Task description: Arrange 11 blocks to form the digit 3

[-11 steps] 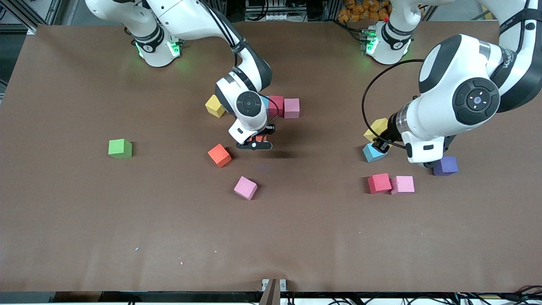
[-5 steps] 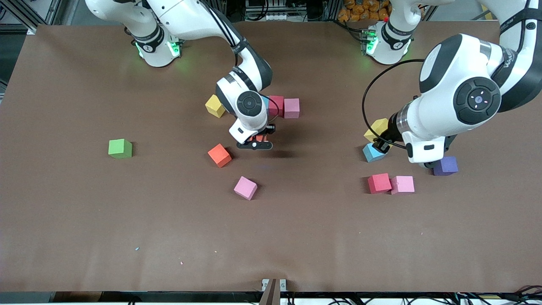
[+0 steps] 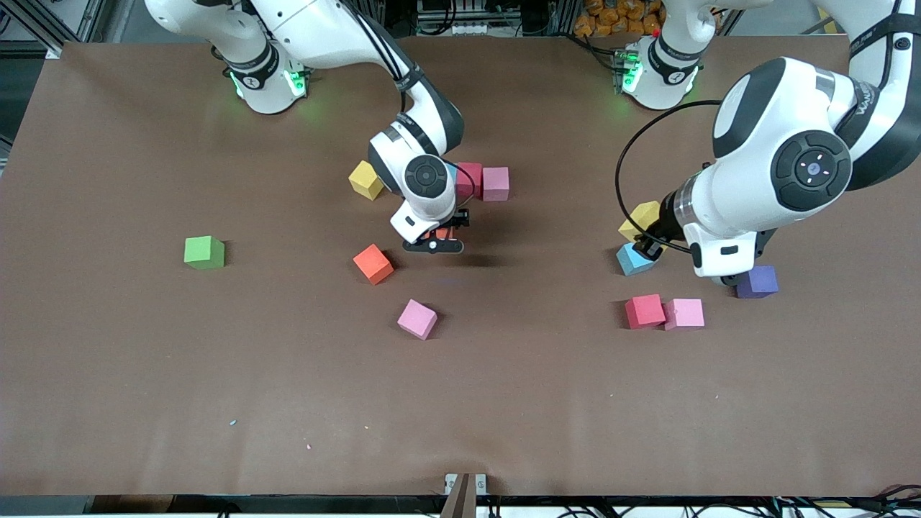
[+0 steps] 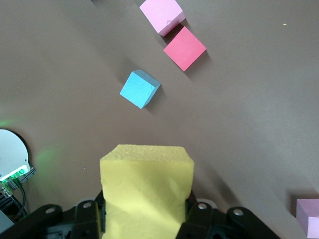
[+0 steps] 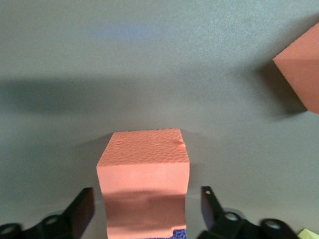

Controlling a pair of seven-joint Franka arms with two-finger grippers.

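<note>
The right gripper [image 5: 144, 214] stands low over the table [image 3: 144, 374] with its fingers spread clear of an orange block [image 5: 143, 174] that sits between them, untouched on either flank. Just beside it toward the right arm's end lies a second orange block [image 3: 373, 263], and nearer the front camera a pink block [image 3: 417, 319]. Close by its wrist sit a red block [image 3: 470, 179] and a pink one [image 3: 496, 183], touching, and, on its other side, a yellow block. The left gripper [image 4: 144, 219] is pinched on a yellow block [image 4: 146, 191], over a light blue block [image 4: 140, 89], with a red block [image 4: 184, 48] and a pink block [image 4: 161, 15] near. A purple block [image 3: 757, 281] lies beside that arm. A green cube [image 3: 203, 252] sits well apart.
</note>
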